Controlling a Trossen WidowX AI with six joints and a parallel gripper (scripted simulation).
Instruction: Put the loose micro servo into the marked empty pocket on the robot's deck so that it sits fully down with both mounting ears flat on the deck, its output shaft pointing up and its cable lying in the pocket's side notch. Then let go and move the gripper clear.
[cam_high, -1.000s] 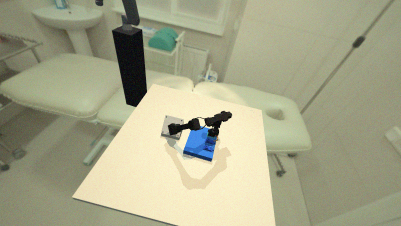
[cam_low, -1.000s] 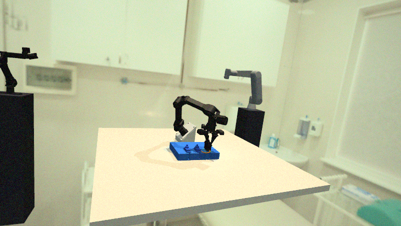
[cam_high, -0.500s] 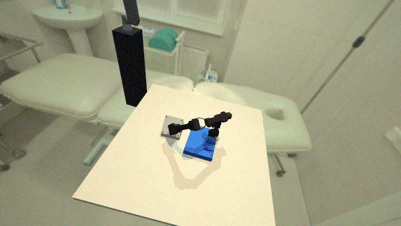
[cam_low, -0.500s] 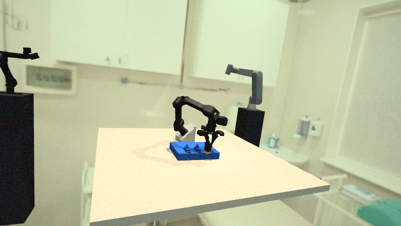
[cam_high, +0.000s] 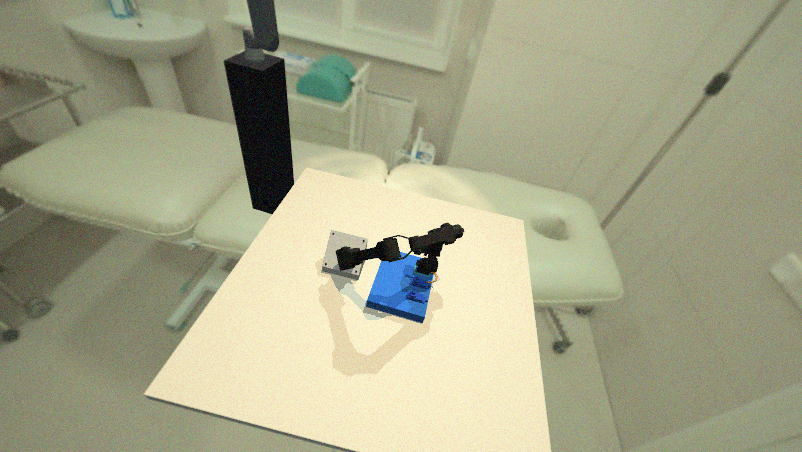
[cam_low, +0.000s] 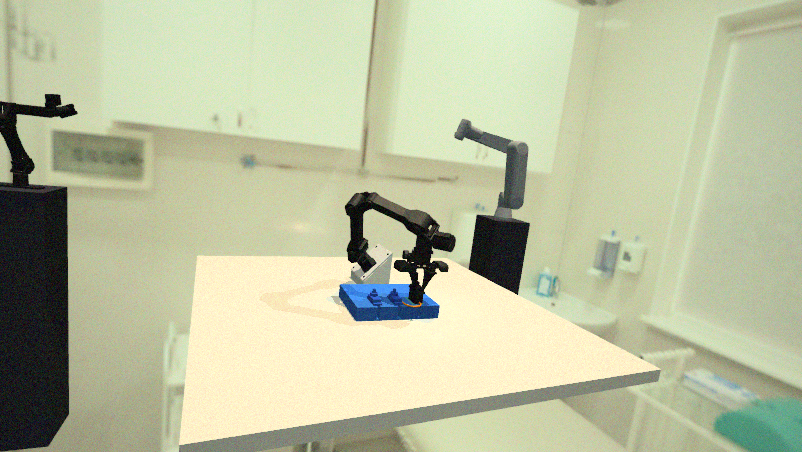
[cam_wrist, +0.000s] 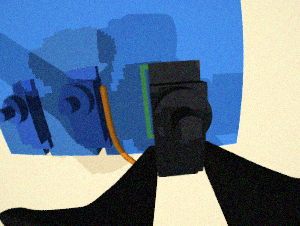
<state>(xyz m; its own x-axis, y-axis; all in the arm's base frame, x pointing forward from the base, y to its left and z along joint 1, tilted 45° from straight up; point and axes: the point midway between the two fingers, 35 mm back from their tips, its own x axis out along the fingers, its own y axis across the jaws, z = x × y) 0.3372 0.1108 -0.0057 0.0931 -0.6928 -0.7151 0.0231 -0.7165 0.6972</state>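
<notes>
While the gripper (cam_wrist: 178, 162) stays hard to read in the two wide views, the wrist view shows its two dark fingers clamped on the servo (cam_wrist: 174, 112), a black block held over the right part of the blue deck (cam_wrist: 80, 23). Its round output shaft faces the wrist camera, so it points up along the gripper's axis, and its long axis runs from 12 to 6 o'clock in that view. A green strip (cam_wrist: 146, 101) lies along the servo's 9 o'clock side, and an orange cable (cam_wrist: 113, 128) curves from there down toward 6 o'clock, passing off the deck's near edge; whether it lies in a notch cannot be told. The servo's lower end is in view between the fingers, but its ears cannot be made out, and the pocket beneath it is hidden, so how far down it sits is unclear. At 9 o'clock from it, two blue servos (cam_wrist: 80, 105) sit in the deck with shafts up; the farther one is partly cut off at the frame edge. From the exterior view the gripper (cam_low: 416, 291) points straight down at the deck's right end (cam_low: 429, 309), with the orange cable visible at its tip. A grey base plate (cam_high: 336, 247) lies beside the deck on the tabletop (cam_high: 280, 359).
</notes>
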